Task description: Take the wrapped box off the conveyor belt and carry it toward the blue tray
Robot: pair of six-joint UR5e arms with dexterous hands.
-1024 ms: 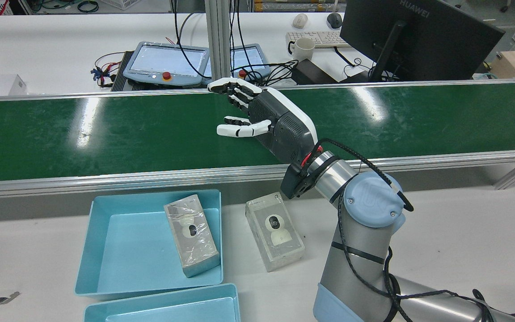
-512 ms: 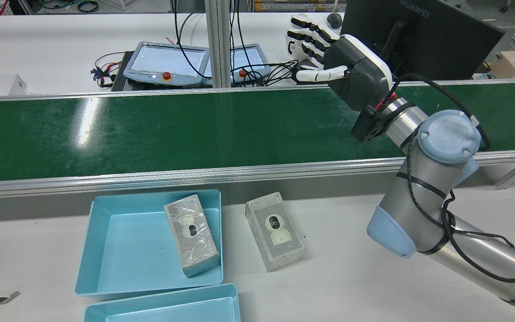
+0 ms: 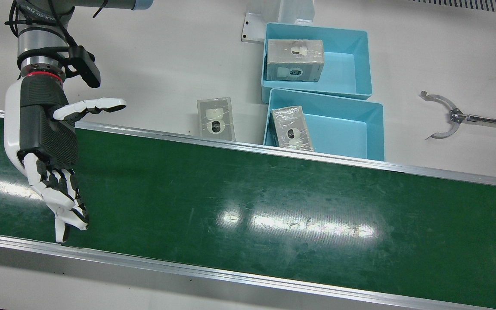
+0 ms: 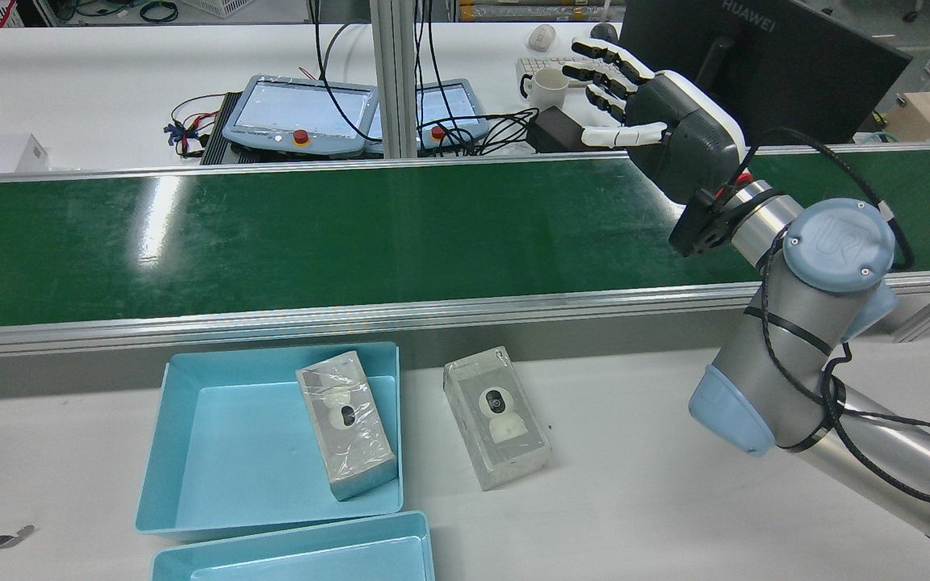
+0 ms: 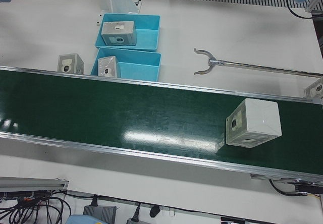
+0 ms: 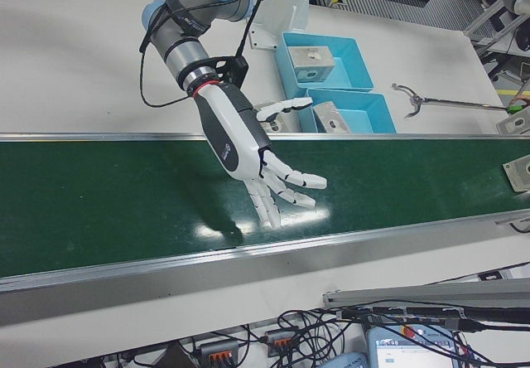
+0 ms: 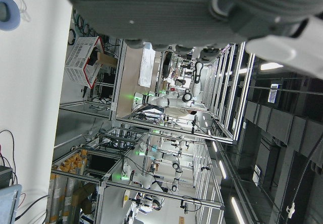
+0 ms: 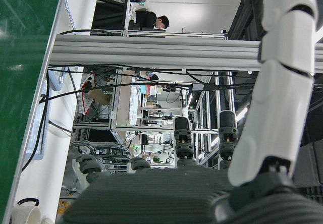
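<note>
The fingers (image 3: 65, 202) of the right hand (image 3: 43, 142) were spread wide apart and held nothing, pointing toward 6 o'clock over the green conveyor belt (image 3: 274, 202) in the front view, with the thumb stuck out toward 3 o'clock. At 2 o'clock from the hand sat two blue trays (image 3: 360, 129), each with a wrapped package inside, and a third package (image 3: 216, 118) lay on the white table (image 3: 166, 51) just beside them.

In the rear view the same hand (image 4: 667, 121) stood raised at the belt's far edge, at 2 o'clock from the nearer tray (image 4: 190, 436), palm turned toward 9 o'clock.

The left-front view alone showed the whole wrapped box (image 5: 253, 123): it lay on the belt (image 5: 126, 113) at 4 o'clock from the trays (image 5: 146, 65), well apart from them, untouched. No hand appeared there.

The right-front view showed the hand (image 6: 248, 148) tilted down toward 5 o'clock, hovering above the belt.

The left hand (image 7: 202, 12) appeared only in its own camera, as a blurred dark underside; whether it was open could not be told.
</note>
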